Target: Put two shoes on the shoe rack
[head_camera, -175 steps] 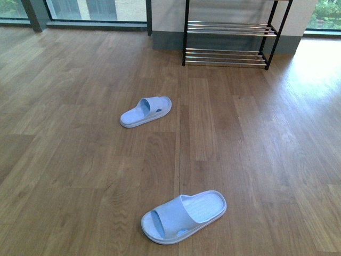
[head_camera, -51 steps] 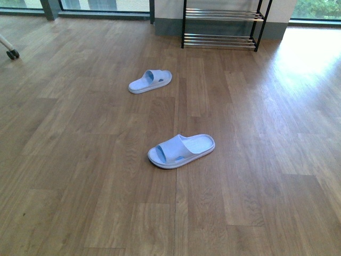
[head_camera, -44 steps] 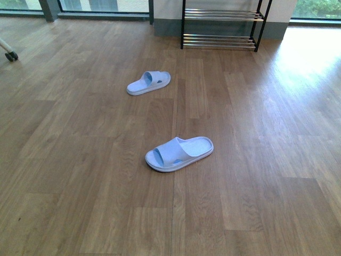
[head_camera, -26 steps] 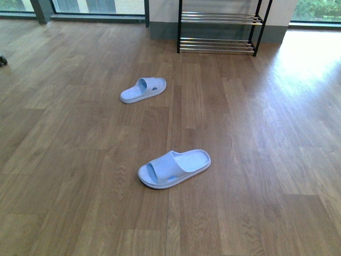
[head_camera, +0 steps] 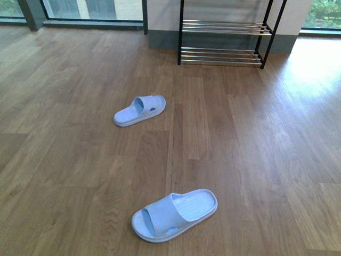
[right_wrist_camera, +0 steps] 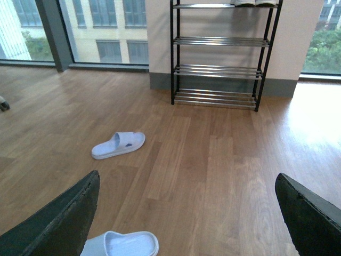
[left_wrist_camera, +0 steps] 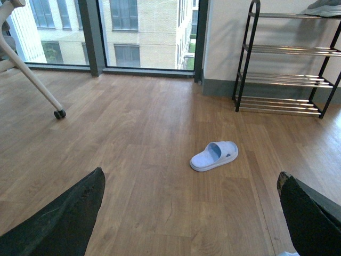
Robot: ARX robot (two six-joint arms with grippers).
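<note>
Two pale blue slide shoes lie on the wooden floor. The far shoe [head_camera: 139,110] [left_wrist_camera: 214,156] [right_wrist_camera: 118,145] lies well short of the shoe rack [head_camera: 221,24] [left_wrist_camera: 282,50] [right_wrist_camera: 218,69]. The near shoe [head_camera: 175,215] [right_wrist_camera: 121,245] lies close in front of me. The rack is a black frame with chrome bars, standing against the far wall. My left gripper [left_wrist_camera: 191,178] is open above bare floor, and its dark fingers [left_wrist_camera: 64,218] hold nothing. My right gripper [right_wrist_camera: 187,181] is open too, with the near shoe just below its left finger [right_wrist_camera: 58,224].
Grey footwear [left_wrist_camera: 326,7] [right_wrist_camera: 256,2] sits on the rack's top tier, mostly cut off. A chair leg with a caster [left_wrist_camera: 58,113] stands at the left by the tall windows [left_wrist_camera: 138,32]. Wooden floor spreads between the shoes and the rack.
In the front view both shoes have shifted lower and look larger than half a second ago. The near one is now close to the bottom edge. The caster at the left has left the view.
</note>
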